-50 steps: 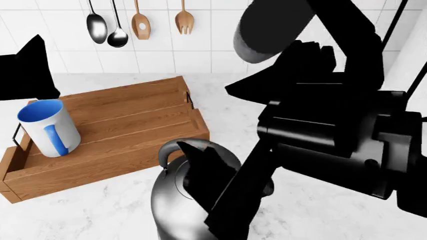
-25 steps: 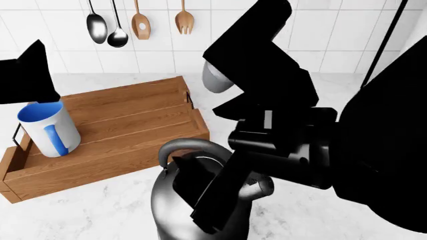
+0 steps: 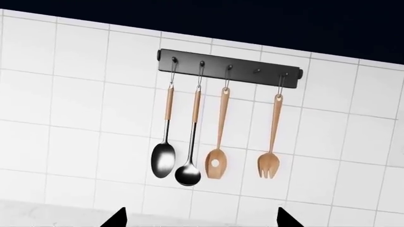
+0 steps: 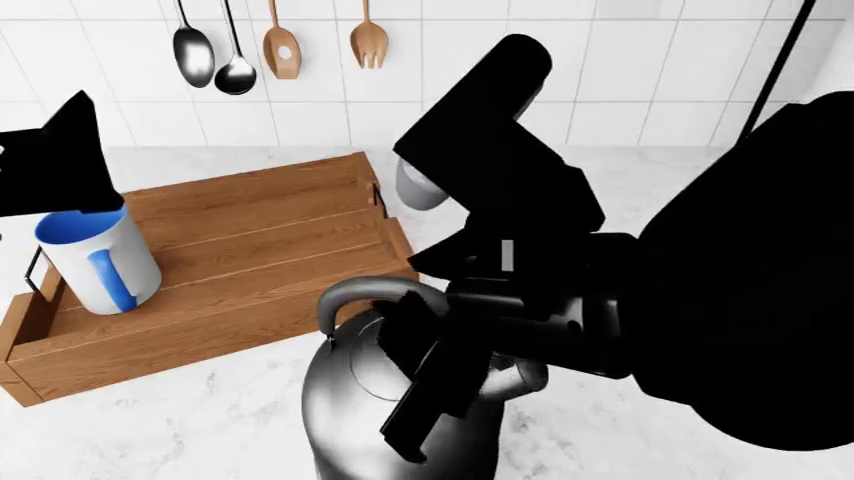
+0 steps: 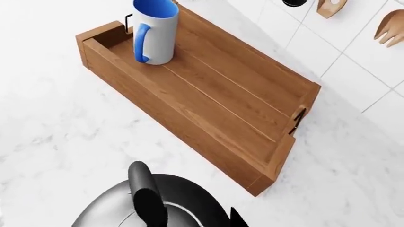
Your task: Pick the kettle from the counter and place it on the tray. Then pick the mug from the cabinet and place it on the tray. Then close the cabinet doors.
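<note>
Since a moment ago the right arm has swung further over the kettle (image 4: 350,395), and the right gripper (image 4: 420,400) now hangs low right by its arched handle. It looks as if the fingers sit around the handle, but the dark arm hides them, so I cannot tell if they are squeezed or apart. The kettle stands on the counter (image 4: 200,420), just beside the long front wall of the tray (image 4: 227,330). The mug (image 4: 96,255) is already in the tray, near its left end. The left gripper (image 4: 54,160) hovers above the mug; it is not holding anything. The kettle is shiny metal, so likely heavy and slippery. The arched handle on top is the best place to grab.
</note>
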Motion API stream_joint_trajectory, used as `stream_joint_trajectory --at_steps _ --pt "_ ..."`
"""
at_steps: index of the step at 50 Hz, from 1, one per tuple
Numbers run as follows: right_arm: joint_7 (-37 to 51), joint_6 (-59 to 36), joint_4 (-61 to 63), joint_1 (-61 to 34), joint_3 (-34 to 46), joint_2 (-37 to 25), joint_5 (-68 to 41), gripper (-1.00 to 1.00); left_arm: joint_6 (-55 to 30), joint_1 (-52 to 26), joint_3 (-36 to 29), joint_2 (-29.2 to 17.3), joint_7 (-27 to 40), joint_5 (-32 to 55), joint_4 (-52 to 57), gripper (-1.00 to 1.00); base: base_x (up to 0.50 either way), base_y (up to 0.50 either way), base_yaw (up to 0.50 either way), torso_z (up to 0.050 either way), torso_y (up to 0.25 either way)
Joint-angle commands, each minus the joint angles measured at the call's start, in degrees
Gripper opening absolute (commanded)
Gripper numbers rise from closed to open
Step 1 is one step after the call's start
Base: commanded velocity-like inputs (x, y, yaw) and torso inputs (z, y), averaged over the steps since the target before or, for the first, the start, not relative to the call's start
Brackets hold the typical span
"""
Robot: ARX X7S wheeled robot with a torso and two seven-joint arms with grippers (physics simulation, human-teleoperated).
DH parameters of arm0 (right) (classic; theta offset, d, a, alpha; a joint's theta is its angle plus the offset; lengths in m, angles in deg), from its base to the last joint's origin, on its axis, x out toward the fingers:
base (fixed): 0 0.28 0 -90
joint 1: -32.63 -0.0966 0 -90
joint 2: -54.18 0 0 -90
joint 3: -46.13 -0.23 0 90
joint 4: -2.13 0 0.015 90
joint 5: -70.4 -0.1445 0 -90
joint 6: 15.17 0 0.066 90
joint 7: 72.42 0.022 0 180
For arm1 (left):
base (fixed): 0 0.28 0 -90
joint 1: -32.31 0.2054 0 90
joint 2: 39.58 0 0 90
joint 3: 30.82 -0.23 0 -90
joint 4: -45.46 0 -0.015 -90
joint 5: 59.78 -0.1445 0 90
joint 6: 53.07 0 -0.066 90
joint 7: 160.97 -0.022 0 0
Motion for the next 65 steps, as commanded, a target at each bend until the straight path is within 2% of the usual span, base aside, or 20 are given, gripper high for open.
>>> stream_joint_trajectory --at_steps 1,15,23,30,36,41,45,54,62,65 --pt "-0.3 0.4 -0.2 -0.2 -0.5 -0.1 1.7 -1.00 0.9 1.0 -0.1 0.0 -0.6 -0.8 -0.2 1.00 0.00 0.00 0.00 0.000 0.000" --pt "-0.5 1.5 -0.8 -3.3 -1.7 -0.9 0.9 -1.00 1.2 1.0 0.0 -0.1 -0.1 -0.4 -0.5 1.00 0.00 0.00 0.00 0.000 0.001" --pt "0.0 2.5 -4.3 -9.5 -3.4 -0.6 0.9 -1.00 1.0 0.2 0.1 -0.4 0.5 0.3 -0.7 1.00 0.00 0.00 0.00 0.001 0.001" --pt "0.2 3.4 -9.8 -15.9 -3.9 1.9 2.3 -1.00 1.1 0.3 1.0 -0.8 0.7 1.1 -0.6 1.00 0.00 0.00 0.00 0.000 0.001" --pt "-2.1 3.1 -16.2 -19.0 -3.8 6.5 8.5 -1.00 0.5 -0.2 2.1 -1.2 2.0 3.4 0.2 1.00 0.00 0.00 0.00 0.002 0.002" --pt "-8.8 1.8 -24.6 -21.9 -2.9 11.4 19.6 -1.00 -0.3 -0.5 3.8 -1.8 3.4 7.1 1.8 1.00 0.00 0.00 0.00 0.000 0.000" --pt "-17.6 3.0 -31.9 -24.1 -1.5 14.9 30.5 -1.00 -0.5 0.3 5.5 -2.2 3.8 9.9 3.4 1.00 0.00 0.00 0.00 0.000 0.002" --pt "-38.0 14.4 -47.0 -26.3 5.4 22.7 51.4 -1.00 -0.5 1.5 8.0 -3.0 4.3 14.5 5.6 1.00 0.00 0.00 0.00 0.001 0.001" --pt "-47.4 28.4 -57.2 -23.6 9.6 28.8 60.0 -1.00 -0.1 2.4 9.0 -3.4 3.0 15.4 6.3 1.00 0.00 0.00 0.00 0.001 0.001" --pt "-47.8 38.1 -59.6 -24.1 20.5 28.9 52.8 -1.00 0.3 3.3 9.6 -3.2 1.9 14.6 6.3 1.00 0.00 0.00 0.00 0.000 0.003"
